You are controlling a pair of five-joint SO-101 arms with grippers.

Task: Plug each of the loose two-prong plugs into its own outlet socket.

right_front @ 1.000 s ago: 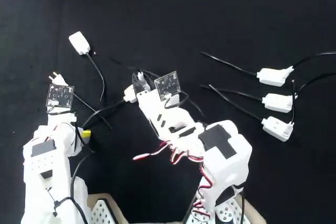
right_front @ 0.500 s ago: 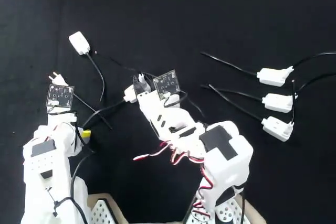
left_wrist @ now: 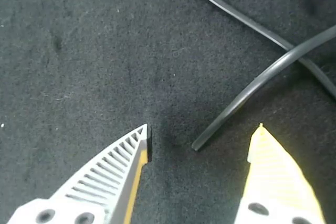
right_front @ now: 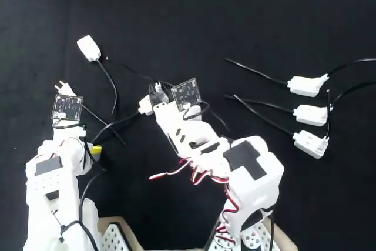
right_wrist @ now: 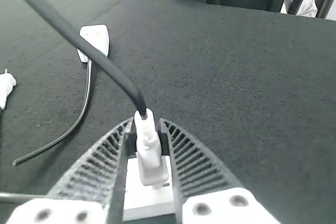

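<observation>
My right gripper (right_wrist: 147, 129) is shut on a white plug (right_wrist: 148, 153), whose black cable (right_wrist: 79, 40) rises out of its back end. In the high view this right gripper (right_front: 155, 93) sits mid-table. A white block (right_wrist: 149, 200) lies right under the plug's tip; the prongs are hidden. A loose two-prong plug (right_front: 63, 89) lies at the left. A white socket (right_front: 89, 48) with a short lead lies farther back, and the right wrist view shows the socket (right_wrist: 97, 38) too. My left gripper (left_wrist: 199, 135) hangs open over the cloth, with a black cable end (left_wrist: 195, 145) between its fingertips.
Three white sockets (right_front: 305, 85) (right_front: 310, 114) (right_front: 310, 143) with black leads lie in a column at the right. Thin and thick cables (right_front: 108, 124) cross between the two arms. The black cloth (right_front: 223, 22) at the back is bare.
My right gripper has sunk very slightly with the plug. The left arm and the loose parts have stayed where they were.
</observation>
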